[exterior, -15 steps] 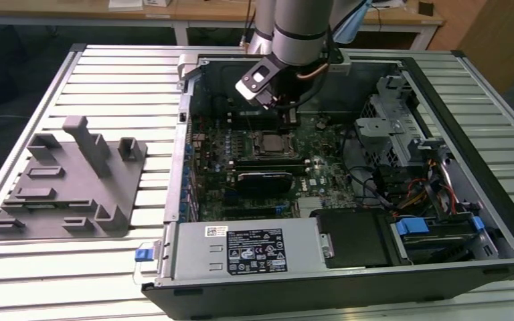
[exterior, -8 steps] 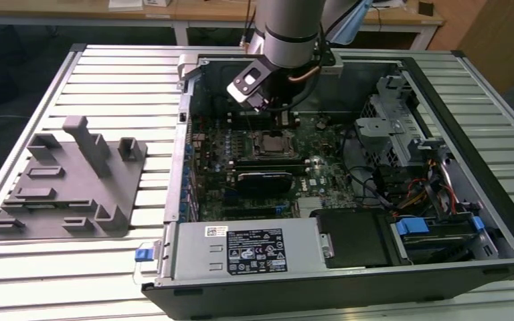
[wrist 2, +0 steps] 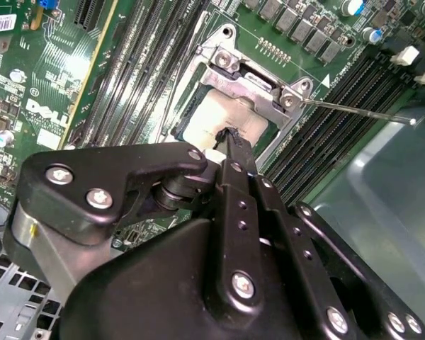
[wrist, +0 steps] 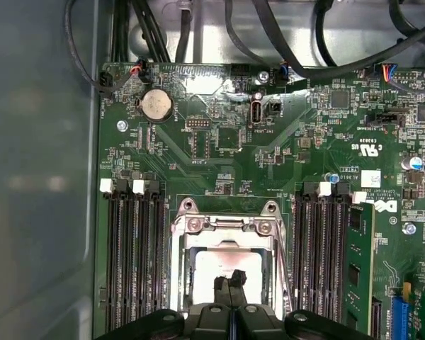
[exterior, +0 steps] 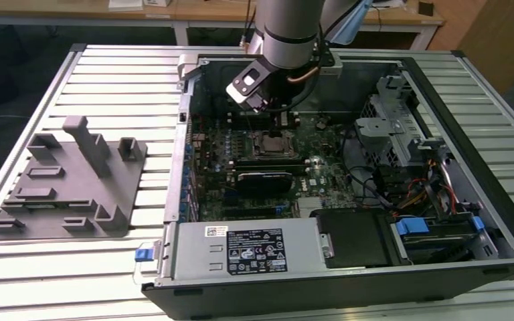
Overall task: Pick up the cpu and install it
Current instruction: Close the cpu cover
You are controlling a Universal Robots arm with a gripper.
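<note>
- A robot arm (exterior: 288,30) reaches down into an open computer case (exterior: 436,87) lying on a slatted metal surface (exterior: 105,80), as seen in the exterior view.
- In both wrist views the pincer (wrist: 230,279) is drawn narrow, its two black fingertips (wrist 2: 231,142) all but pressed together.
- The tips hang directly over the cpu (wrist: 204,265); whether they touch its top cannot be told.
- The cpu, pale silver face up, lies flat inside the metal socket frame (wrist: 230,225) on the green motherboard (wrist: 219,163), between banks of black memory slots (wrist: 131,262).
- A thin metal lever (wrist 2: 354,110) juts out from a corner of the frame in the second wrist view.
- A grey fixture block (exterior: 69,180) sits on the surface at the exterior view's left, apart from the case.
</note>
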